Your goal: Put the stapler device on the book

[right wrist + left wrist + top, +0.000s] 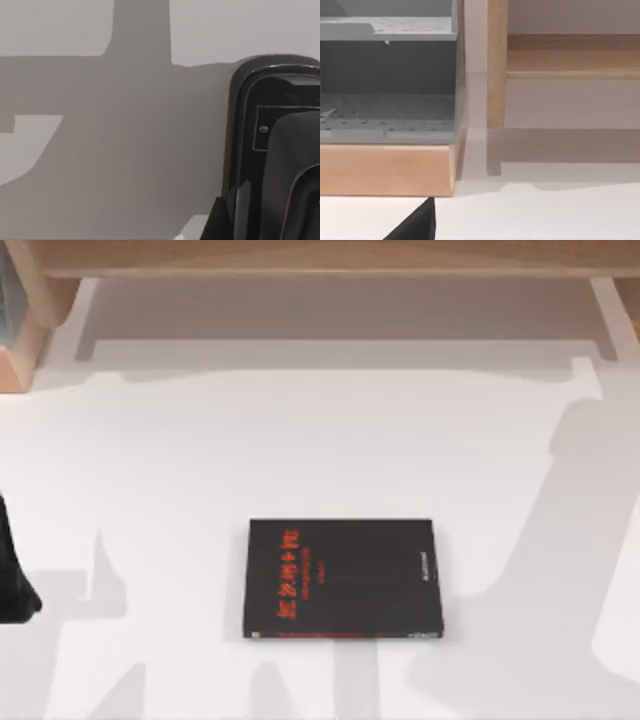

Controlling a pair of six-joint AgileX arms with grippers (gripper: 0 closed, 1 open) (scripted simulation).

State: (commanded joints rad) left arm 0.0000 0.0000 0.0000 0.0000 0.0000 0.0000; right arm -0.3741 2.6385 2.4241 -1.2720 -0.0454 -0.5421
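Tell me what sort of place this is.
Probably a rendered desk or study workbench: a white table with a black book lying flat, a light wooden shelf along its far edge, and a grey perforated organiser on a wooden base. A dark part of the left arm sits at the table's left edge.

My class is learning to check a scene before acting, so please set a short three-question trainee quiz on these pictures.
1. True or false: a stapler device already rests on the book.
2. In the top view, the book's red lettering runs along which side of its cover? A) right B) left C) far edge
3. Fill in: in the left wrist view, a ___ perforated rack sits on a wooden base.

Key: 1 false, the cover is bare; 2 B; 3 grey.
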